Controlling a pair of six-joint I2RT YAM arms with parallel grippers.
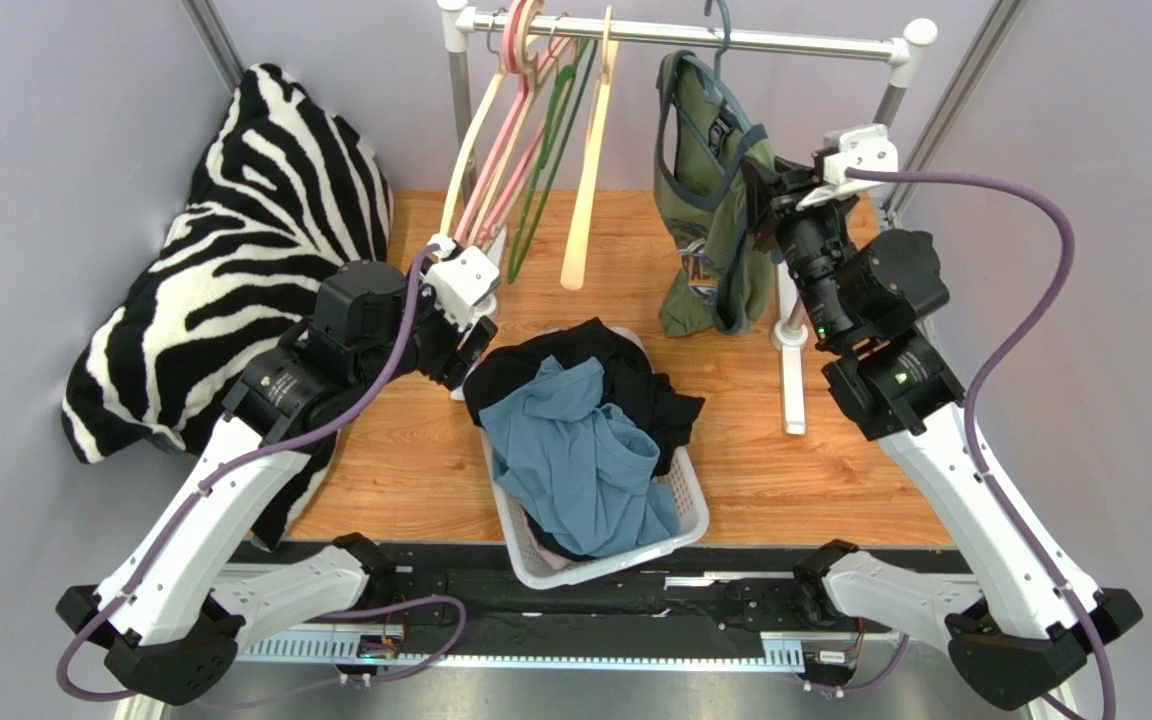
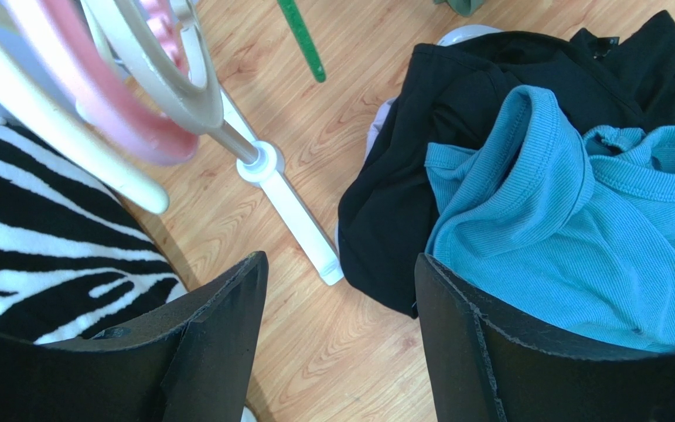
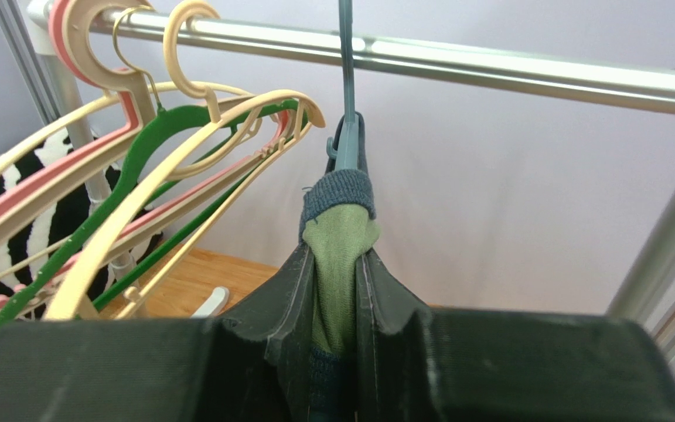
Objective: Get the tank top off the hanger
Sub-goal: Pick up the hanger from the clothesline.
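An olive-green tank top (image 1: 692,173) with dark trim hangs from a teal hanger (image 1: 719,27) on the metal rail (image 1: 778,36). My right gripper (image 1: 763,183) is up against its right side. In the right wrist view that gripper (image 3: 337,257) is shut on a bunched green strap of the tank top (image 3: 338,224), just under the neck of the hanger (image 3: 347,132). My left gripper (image 1: 465,333) is well above the table, left of the basket. It (image 2: 339,259) stands open with nothing between the fingers.
A white laundry basket (image 1: 690,521) at the table's front holds a blue garment (image 1: 582,458) and a black one (image 1: 620,360). Several empty hangers (image 1: 515,143) hang at the rail's left end. A zebra-striped cushion (image 1: 237,255) fills the left side. The rack's white foot (image 1: 793,375) lies on the right.
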